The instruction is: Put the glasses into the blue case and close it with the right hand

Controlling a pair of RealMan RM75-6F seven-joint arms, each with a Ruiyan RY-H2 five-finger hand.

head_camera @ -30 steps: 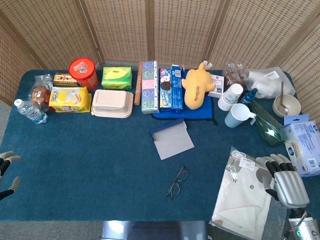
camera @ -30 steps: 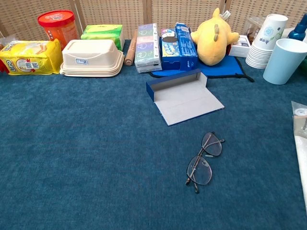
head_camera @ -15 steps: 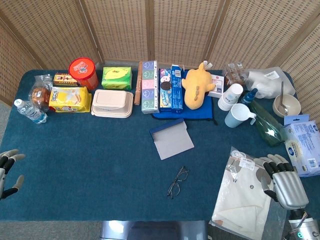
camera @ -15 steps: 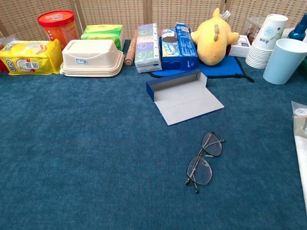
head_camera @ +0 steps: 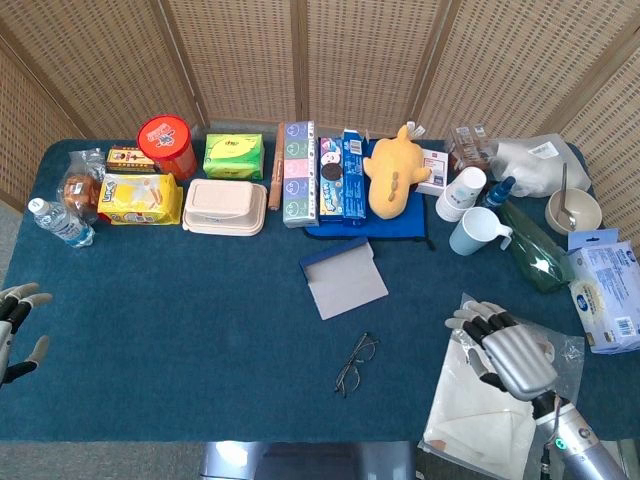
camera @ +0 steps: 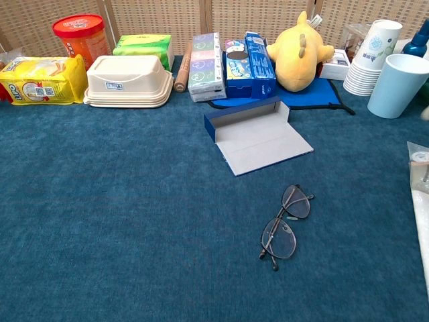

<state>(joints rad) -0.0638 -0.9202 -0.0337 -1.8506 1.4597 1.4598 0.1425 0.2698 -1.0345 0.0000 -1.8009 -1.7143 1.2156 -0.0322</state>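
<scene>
Glasses [camera: 283, 223] folded, long axis diagonal, near open blue case [camera: 256, 133].

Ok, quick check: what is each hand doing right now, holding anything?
Left hand: open, fingers apart, holding nothing, at the table's left edge.
Right hand: open, empty, over the clear plastic bag of white cloth.

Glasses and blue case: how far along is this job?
Nothing looks done yet. The glasses lie on the table, apart from the blue case, which lies open. The right hand hangs empty over a plastic bag. Picking up, inserting and closing all remain.
</scene>
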